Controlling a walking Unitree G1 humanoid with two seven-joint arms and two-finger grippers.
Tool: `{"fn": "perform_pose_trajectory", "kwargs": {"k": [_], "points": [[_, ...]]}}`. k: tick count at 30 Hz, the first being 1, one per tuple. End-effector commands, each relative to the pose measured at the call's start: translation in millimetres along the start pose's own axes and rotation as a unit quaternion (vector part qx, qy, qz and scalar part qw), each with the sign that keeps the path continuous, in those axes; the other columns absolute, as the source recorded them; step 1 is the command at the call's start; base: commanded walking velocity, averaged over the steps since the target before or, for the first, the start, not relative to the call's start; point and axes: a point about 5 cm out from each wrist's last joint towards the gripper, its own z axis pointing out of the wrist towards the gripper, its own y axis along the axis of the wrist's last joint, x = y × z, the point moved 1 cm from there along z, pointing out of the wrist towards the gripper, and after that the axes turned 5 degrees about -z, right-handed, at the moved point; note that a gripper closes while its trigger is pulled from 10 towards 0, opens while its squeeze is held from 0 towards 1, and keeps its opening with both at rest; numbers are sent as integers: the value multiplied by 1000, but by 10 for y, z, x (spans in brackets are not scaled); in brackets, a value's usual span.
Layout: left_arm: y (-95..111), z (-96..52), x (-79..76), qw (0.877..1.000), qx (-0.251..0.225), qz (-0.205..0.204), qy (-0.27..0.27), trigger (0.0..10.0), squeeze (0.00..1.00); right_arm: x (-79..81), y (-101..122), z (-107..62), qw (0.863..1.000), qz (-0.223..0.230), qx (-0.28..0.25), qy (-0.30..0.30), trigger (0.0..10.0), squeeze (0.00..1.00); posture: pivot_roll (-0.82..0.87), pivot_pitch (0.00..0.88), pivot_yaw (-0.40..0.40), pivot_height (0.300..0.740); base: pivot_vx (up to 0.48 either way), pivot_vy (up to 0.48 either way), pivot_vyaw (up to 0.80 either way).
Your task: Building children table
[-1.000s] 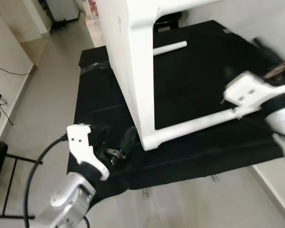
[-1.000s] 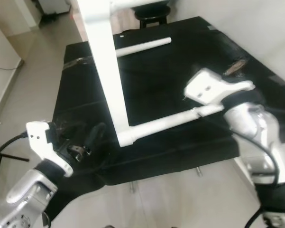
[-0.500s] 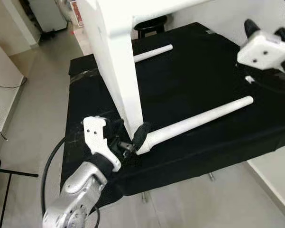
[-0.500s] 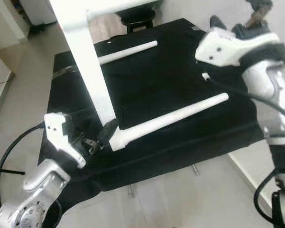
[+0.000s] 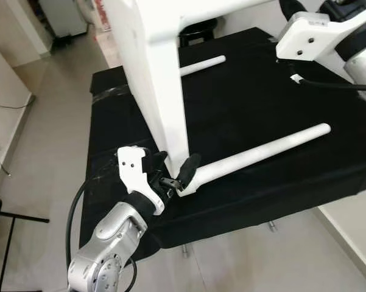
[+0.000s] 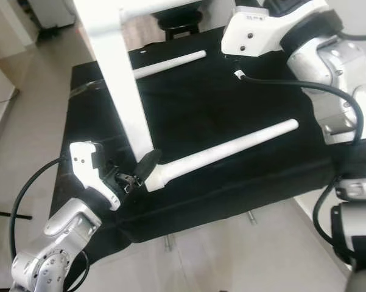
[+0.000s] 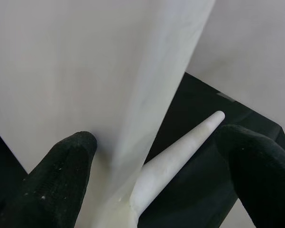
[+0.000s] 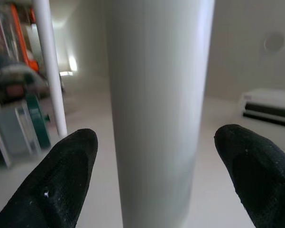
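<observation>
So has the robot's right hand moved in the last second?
Yes. The right gripper has gone from the far tip of the white leg lying on the black cloth, up and away toward the standing tabletop.

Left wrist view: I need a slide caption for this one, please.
Open left gripper straddling the bottom corner of the white tabletop, where a tapered white leg lies on black cloth.

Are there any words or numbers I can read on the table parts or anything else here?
None can be read.
The white tabletop and white legs are plain.
The black cloth has no print.
A red-and-white thing on the floor far back might carry print, but it is too blurred to read.
</observation>
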Motion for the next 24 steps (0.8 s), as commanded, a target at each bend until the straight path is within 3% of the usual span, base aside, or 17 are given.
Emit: {"fn": "perform_pose_trajectory", "kwargs": {"k": [1, 5, 6, 8, 9, 10, 11, 12, 16, 18, 22, 24], "points": [[-62, 61, -108, 997, -19, -78, 5, 10000, 0, -9, 106, 79, 1000, -8, -25, 3, 10000, 0, -165, 102, 103, 740, 0, 0, 0], [-97, 94, -150, 996, -11, -83, -2, 10000, 0, -37, 124, 131, 999, -8, -31, -1, 10000, 0, -166, 102, 103, 740, 0, 0, 0], [-114, 118, -171, 996, -9, -91, -2, 10000, 0, -39, 125, 147, 999, -8, -34, 0, 6941, 0, -164, 105, 99, 740, 0, 0, 0], [-114, 118, -171, 996, -9, -91, -2, 10000, 0, -39, 125, 147, 999, -8, -34, 0, 6941, 0, -164, 105, 99, 740, 0, 0, 0], [-128, 145, -198, 994, -10, -108, -1, 10000, 0, -32, 118, 159, 999, -8, -37, 3, 8000, 0, -163, 107, 99, 740, 0, 0, 0], [-128, 145, -198, 994, -10, -108, -1, 10000, 0, -32, 118, 159, 999, -8, -37, 3, 8000, 0, -163, 107, 99, 740, 0, 0, 0], [-141, 172, -222, 992, -8, -123, 2, 10000, 0, -19, 105, 164, 999, -8, -38, 7, 9451, 0, -165, 109, 99, 740, 0, 0, 0], [-164, 197, -254, 992, -3, -124, 4, 10000, 0, 7, 85, 169, 999, -9, -39, 17, 10000, 0, -167, 111, 101, 740, 0, 0, 0], [-178, 209, -272, 993, 1, -122, 5, 10000, 0, 25, 72, 171, 999, -9, -39, 24, 10000, 0, -167, 111, 101, 740, 0, 0, 0], [-252, 249, -256, 997, 17, -72, 35, 10000, 0, 91, 29, 158, 998, -7, -36, 42, 10000, 0, -166, 112, 102, 740, 0, 0, 0], [-308, 274, -228, 997, 28, -50, 53, 10000, 0, 113, 18, 152, 998, -6, -34, 46, 10000, 0, -164, 108, 101, 740, 0, 0, 0], [-426, 354, -291, 996, 64, -30, 45, 10000, 0, 139, 5, 157, 998, -1, -32, 51, 10000, 0, -172, 106, 106, 740, 0, 0, 0]]}}
